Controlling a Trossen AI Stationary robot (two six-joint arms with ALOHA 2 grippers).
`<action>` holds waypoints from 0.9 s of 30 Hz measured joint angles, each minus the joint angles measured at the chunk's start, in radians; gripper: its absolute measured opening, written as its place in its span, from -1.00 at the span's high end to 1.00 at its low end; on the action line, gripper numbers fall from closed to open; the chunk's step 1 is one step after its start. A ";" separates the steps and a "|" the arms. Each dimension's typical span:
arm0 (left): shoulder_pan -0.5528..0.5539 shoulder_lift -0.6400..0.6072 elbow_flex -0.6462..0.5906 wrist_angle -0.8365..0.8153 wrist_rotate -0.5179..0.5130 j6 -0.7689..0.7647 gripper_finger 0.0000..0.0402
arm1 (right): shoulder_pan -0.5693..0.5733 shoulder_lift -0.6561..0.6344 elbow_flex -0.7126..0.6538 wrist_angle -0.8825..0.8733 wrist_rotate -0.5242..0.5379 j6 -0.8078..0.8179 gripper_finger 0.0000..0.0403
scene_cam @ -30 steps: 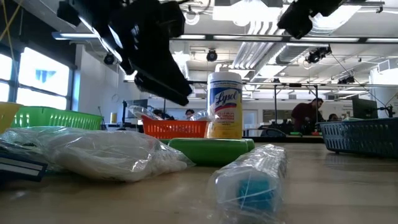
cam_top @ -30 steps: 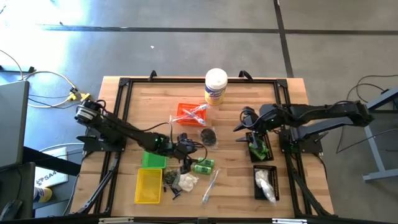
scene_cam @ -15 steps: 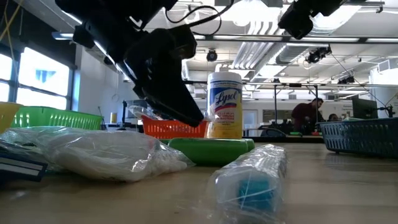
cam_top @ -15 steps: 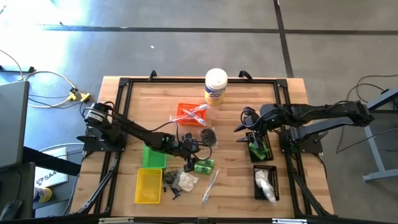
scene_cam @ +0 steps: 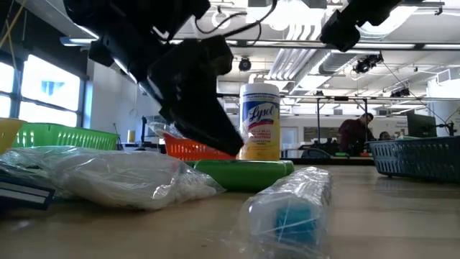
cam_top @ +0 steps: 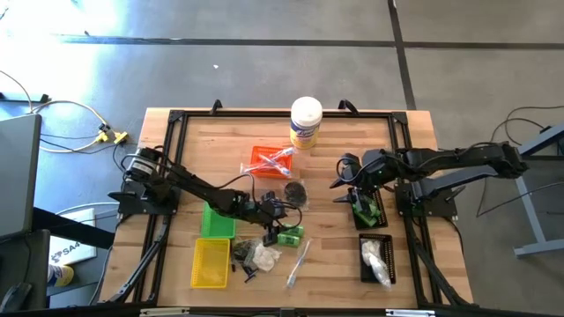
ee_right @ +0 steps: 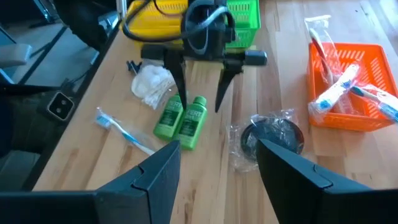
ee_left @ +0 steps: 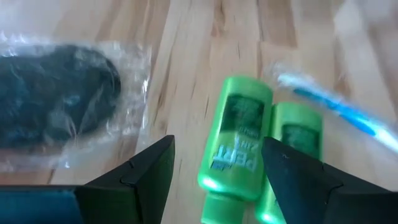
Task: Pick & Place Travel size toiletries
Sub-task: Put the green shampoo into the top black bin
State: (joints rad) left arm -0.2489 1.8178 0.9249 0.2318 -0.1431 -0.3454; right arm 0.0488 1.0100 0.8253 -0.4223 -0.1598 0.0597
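Two small green bottles (ee_left: 236,143) lie side by side on the wood near the table's middle (cam_top: 289,235). My left gripper (ee_left: 217,143) hangs open just above them and slants down, a finger on either side of the nearer bottle; I see no touch (ee_right: 199,93). Beside them lie a black piece in a clear bag (ee_left: 56,106), a wrapped toothbrush (ee_left: 336,106) and a bag of white fluff (ee_right: 152,84). My right gripper (cam_top: 339,183) waits open, high over the right side, above a black tray (cam_top: 366,211) holding green bottles.
An orange tray (cam_top: 271,163) with wrapped sticks and a white canister (cam_top: 306,121) stand at the back. Green (cam_top: 218,224) and yellow (cam_top: 211,262) trays sit at the near left. A second black tray (cam_top: 374,260) with white bags is at the near right.
My left gripper has come down and toward the table's right, from a little higher near the two green bottles to just above them, staying open. The bottles have not moved.
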 joint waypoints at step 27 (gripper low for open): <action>-0.020 0.081 0.002 0.029 0.018 -0.026 -0.17 | 0.000 0.004 0.000 -0.008 0.000 0.000 -0.01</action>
State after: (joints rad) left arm -0.2687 1.8988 0.9272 0.2611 -0.1254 -0.3718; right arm 0.0486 1.0142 0.8253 -0.4302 -0.1596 0.0597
